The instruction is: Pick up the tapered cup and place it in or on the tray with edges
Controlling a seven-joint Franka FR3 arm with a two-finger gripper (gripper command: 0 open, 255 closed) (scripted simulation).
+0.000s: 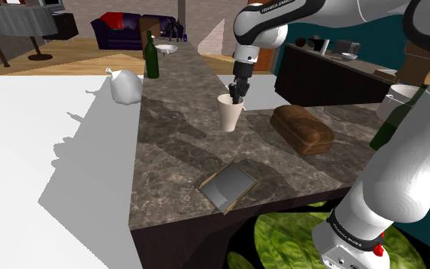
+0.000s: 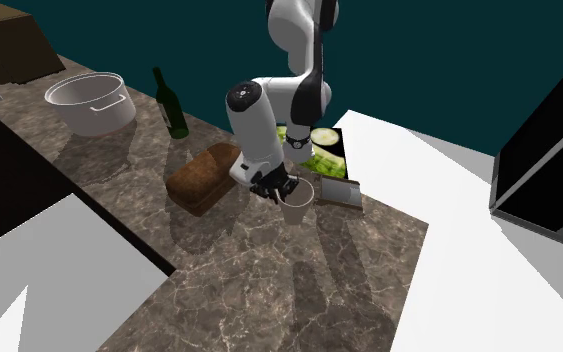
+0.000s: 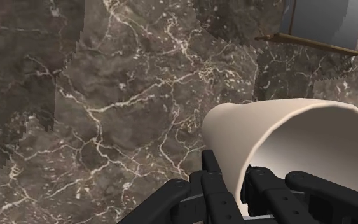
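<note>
Brown veined marble is carrying everything you are working with: the counter (image 1: 175, 145) is running away from the stand in the shoulder view. The cream tapered cup (image 1: 231, 115) is standing upright around the middle of the counter, mouth up. The black gripper (image 1: 238, 93) is coming down on it from above. In the wrist view the gripper (image 3: 238, 191) is clamping the cup's (image 3: 285, 143) wall at the rim, one finger (image 3: 210, 184) pressing the outside and the other sitting inside the mouth. You cannot tell from these views whether the cup's base is touching the marble or hanging just clear of it.

The tray with edges (image 1: 228, 188) is lying flat by the counter's near edge, close to the stand. It is grey inside with a thin wooden rim and well apart from the cup. In the second exterior view the tray (image 2: 339, 192) is lying just past the cup (image 2: 297, 203), toward the arm's base, with the gripper (image 2: 279, 188) at the cup's rim.

A brown loaf of bread (image 1: 302, 128) is lying near the cup, toward the shoulder view's right. A green wine bottle (image 1: 152, 57) is standing at the counter's far end, with a white bag-like lump (image 1: 125, 86) at the counter's edge near it. In the second exterior view a grey pot (image 2: 91, 100) is sitting beyond the loaf.
</note>
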